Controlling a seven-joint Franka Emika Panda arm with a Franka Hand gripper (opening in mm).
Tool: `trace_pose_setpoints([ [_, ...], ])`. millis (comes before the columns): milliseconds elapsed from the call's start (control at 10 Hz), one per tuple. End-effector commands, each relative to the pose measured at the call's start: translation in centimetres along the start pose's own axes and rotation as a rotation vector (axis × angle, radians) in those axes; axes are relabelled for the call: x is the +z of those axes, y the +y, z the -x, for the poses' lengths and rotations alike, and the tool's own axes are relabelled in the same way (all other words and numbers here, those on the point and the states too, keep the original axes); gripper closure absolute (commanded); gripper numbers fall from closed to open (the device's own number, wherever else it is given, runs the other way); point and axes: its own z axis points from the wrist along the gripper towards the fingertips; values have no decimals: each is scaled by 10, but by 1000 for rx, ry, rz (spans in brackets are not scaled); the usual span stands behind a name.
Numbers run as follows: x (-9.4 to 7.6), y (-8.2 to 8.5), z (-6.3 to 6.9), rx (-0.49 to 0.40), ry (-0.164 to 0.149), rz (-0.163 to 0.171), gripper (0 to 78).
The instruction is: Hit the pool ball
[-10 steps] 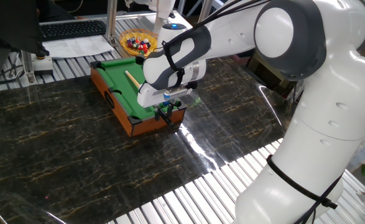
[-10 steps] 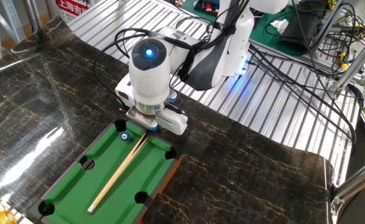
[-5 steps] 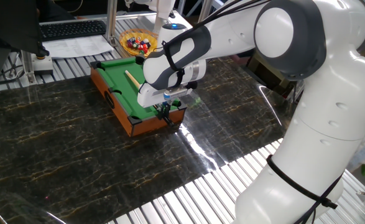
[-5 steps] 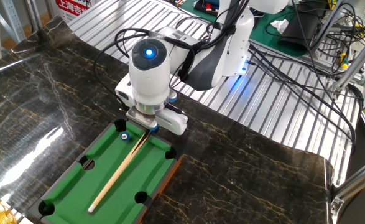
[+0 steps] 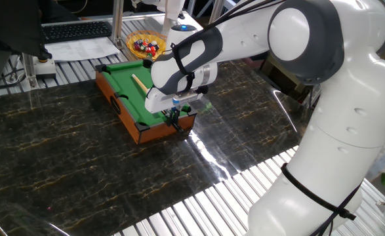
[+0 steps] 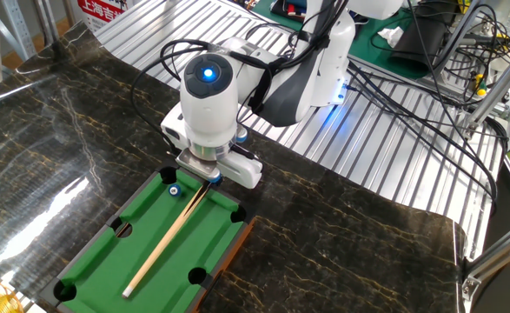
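Note:
The pool ball (image 6: 175, 190) is a tiny blue ball on the green felt near the corner pocket of the small wooden pool table (image 6: 235, 246) (image 5: 122, 113). My gripper (image 6: 209, 179) (image 5: 174, 117) hangs over that end of the table, just right of the ball, and is still wide open at the end of the thin wooden cue stick (image 6: 166, 241) (image 5: 140, 84). The cue lies along the felt, away from my hand. In the view from the arm's side, my hand hides the ball.
A yellow bowl (image 5: 146, 44) of red, yellow and dark balls stands behind the pool table. A keyboard (image 5: 77, 30) and papers lie further back. Cables (image 6: 411, 104) run over the ribbed metal surface behind the arm. Dark marble surrounds the pool table.

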Motion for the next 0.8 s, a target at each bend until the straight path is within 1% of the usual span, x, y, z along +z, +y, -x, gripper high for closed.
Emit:
trace_pose_setpoints([
  [100,-33,21,0,103,1,0,764],
  [400,-41,22,2,131,4,-1,764],
  [600,-53,32,5,229,12,-3,764],
  [800,-67,48,8,289,9,-2,764],
])
